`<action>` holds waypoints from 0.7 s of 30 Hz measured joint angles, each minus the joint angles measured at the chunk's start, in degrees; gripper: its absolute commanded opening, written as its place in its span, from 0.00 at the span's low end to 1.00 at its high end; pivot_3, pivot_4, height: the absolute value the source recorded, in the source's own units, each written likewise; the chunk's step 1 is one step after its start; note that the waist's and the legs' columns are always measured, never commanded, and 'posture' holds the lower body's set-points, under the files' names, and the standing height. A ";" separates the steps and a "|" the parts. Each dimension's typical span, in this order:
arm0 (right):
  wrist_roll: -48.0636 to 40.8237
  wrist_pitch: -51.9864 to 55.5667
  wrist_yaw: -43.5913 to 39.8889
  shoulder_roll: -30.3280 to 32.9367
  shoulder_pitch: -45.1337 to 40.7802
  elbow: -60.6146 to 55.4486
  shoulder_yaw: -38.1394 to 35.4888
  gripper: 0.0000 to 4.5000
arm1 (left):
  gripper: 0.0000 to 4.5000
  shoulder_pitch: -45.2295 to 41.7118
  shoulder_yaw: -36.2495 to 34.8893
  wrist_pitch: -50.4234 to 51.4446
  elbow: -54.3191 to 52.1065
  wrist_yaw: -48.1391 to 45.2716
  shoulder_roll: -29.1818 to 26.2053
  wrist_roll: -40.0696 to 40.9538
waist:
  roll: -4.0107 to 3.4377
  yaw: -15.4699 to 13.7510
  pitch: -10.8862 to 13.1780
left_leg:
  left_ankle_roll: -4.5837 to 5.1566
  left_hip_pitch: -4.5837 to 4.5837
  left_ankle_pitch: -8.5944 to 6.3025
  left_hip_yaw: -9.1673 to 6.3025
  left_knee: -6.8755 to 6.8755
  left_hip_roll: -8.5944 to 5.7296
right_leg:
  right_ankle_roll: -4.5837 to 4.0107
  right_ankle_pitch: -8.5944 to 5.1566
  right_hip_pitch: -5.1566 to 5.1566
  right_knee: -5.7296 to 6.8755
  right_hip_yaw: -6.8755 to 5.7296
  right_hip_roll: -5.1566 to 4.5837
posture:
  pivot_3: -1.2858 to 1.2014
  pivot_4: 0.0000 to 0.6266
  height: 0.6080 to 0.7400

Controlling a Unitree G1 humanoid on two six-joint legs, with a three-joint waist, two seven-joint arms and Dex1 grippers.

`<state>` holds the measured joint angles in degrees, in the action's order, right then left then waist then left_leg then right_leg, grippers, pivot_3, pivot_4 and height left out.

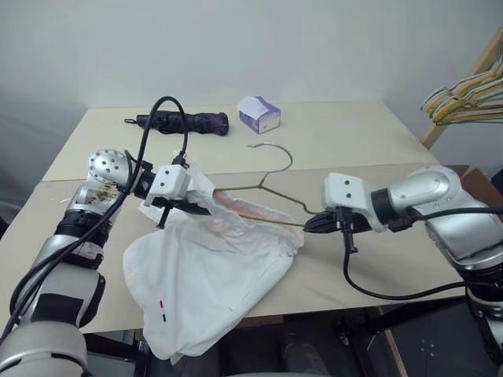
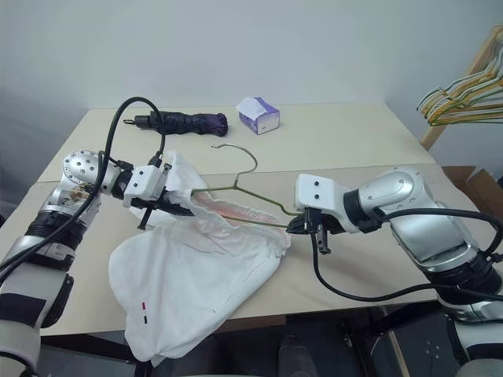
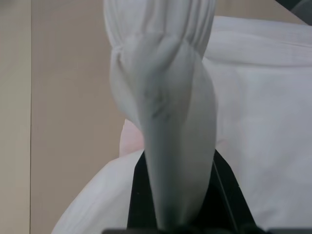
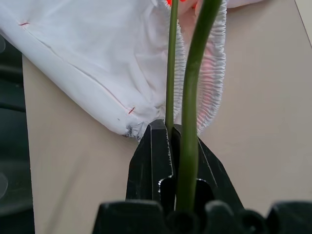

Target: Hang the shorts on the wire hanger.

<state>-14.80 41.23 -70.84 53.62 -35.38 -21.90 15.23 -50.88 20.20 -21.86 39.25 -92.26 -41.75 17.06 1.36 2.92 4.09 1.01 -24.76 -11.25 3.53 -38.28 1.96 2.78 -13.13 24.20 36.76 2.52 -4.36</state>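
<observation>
Gripping shorts (image 1: 204,275) waistband with my left gripper (image 1: 182,206), clamped tight; right gripper (image 1: 312,225) pinches the hanger (image 1: 271,185) corner. Shorts drape over the table's (image 1: 346,141) front edge, hanger threaded inside.

Both eye views look forward and down from the head over the table (image 1: 354,141), sharing both arms. Each wrist view sits close behind its jaws: the left faces the bunched shorts (image 3: 165,122) between them, the right the wire hanger (image 4: 187,122).
</observation>
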 measured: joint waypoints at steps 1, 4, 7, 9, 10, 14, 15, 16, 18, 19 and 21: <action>-0.02 -0.66 0.37 0.02 1.03 -0.06 -0.62 0.25 | 0.00 0.50 -0.36 1.02 -1.01 -0.03 0.16 0.01 | 0.00 0.00 0.00 | 0.00 0.00 0.00 -0.01 0.00 0.00 | 0.00 0.00 -0.01 0.00 0.00 0.00 | 0.49 0.00 1.00; -0.11 -1.10 2.51 0.39 4.95 0.16 -3.87 0.49 | 0.00 2.08 -1.39 3.21 -3.45 -0.02 0.48 0.04 | 0.01 -0.07 -0.01 | 0.00 0.00 0.00 0.00 -0.02 0.00 | 0.00 0.00 -0.02 0.01 0.00 0.00 | 0.49 0.00 1.00; -0.57 -0.80 5.54 1.08 10.45 1.57 -9.95 0.71 | 0.00 3.52 -3.35 4.84 -4.75 0.17 0.62 0.02 | 0.05 -0.17 -0.05 | 0.00 0.01 0.00 -0.01 -0.04 0.00 | 0.00 0.00 -0.04 0.03 0.00 0.01 | 0.49 0.00 1.00; -1.25 -0.81 6.91 1.16 15.01 1.90 -13.59 0.85 | 0.00 4.21 -4.17 5.99 -5.57 0.22 0.59 0.01 | 0.08 -0.28 -0.08 | 0.01 0.01 0.00 -0.01 -0.04 -0.01 | 0.00 0.00 -0.06 0.02 0.00 0.00 | 0.49 0.00 1.00; -1.40 -0.87 7.63 1.12 17.24 1.98 -14.88 0.93 | 0.00 4.60 -4.71 6.57 -6.14 0.31 0.60 0.01 | 0.09 -0.29 -0.08 | 0.01 0.01 0.00 -0.01 -0.04 -0.01 | 0.00 0.00 -0.06 0.02 0.00 0.00 | 0.49 0.00 1.00; -2.56 -1.22 12.08 -3.84 25.10 2.49 -18.66 0.99 | 0.00 6.09 -7.09 9.57 -8.04 1.52 0.84 0.01 | 0.22 -0.11 -0.29 | 0.01 0.07 0.00 -0.02 -0.06 0.01 | 0.00 0.00 -0.11 0.05 0.03 0.04 | 0.49 0.00 1.00; -3.30 -1.22 13.19 -5.38 26.19 2.44 -18.87 0.99 | 0.00 6.31 -7.55 10.19 -8.60 1.75 1.07 0.01 | 0.21 0.02 -0.32 | 0.01 0.08 0.00 -0.02 -0.06 0.00 | 0.00 0.00 -0.11 0.06 0.05 0.04 | 0.49 0.00 1.00; -4.14 -1.23 14.37 -7.73 27.26 2.08 -19.23 0.99 | 0.00 6.49 -7.90 10.85 -9.22 2.04 1.27 0.02 | 0.28 0.08 -0.41 | 0.01 0.10 0.00 -0.03 -0.06 0.01 | 0.00 0.00 -0.11 0.07 0.05 0.06 | 0.49 0.00 1.00; -4.76 -1.23 16.62 -11.77 28.65 1.32 -18.56 0.99 | 0.00 6.58 -8.04 11.79 -9.94 2.46 1.57 0.01 | 0.29 0.19 -0.61 | 0.01 0.11 0.00 -0.04 -0.05 0.01 | 0.01 0.00 -0.12 0.07 0.06 0.05 | 0.50 0.00 1.00; -5.10 -0.85 18.40 -14.27 29.07 1.08 -18.17 0.99 | 0.00 6.77 -8.24 12.12 -10.35 2.72 1.57 0.01 | 0.34 0.24 -0.72 | 0.01 0.11 0.00 -0.04 -0.04 0.01 | 0.01 0.00 -0.13 0.06 0.06 0.06 | 0.50 0.00 1.00; -6.71 1.77 23.40 -21.67 29.07 1.07 -17.60 0.99 | 0.00 7.55 -9.06 12.59 -11.40 3.22 1.66 0.01 | 0.50 0.59 -0.99 | 0.00 0.11 0.00 -0.06 -0.02 0.05 | 0.00 0.00 -0.12 0.07 0.05 0.10 | 0.50 0.00 1.00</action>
<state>-21.51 43.00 -47.44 31.95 -6.30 -20.82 -2.36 -43.34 11.14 -9.27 27.85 -89.04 -40.09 17.07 1.87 3.51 3.10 1.02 -24.65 -11.25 3.48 -38.30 2.01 2.78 -13.13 24.07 36.83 2.57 -4.26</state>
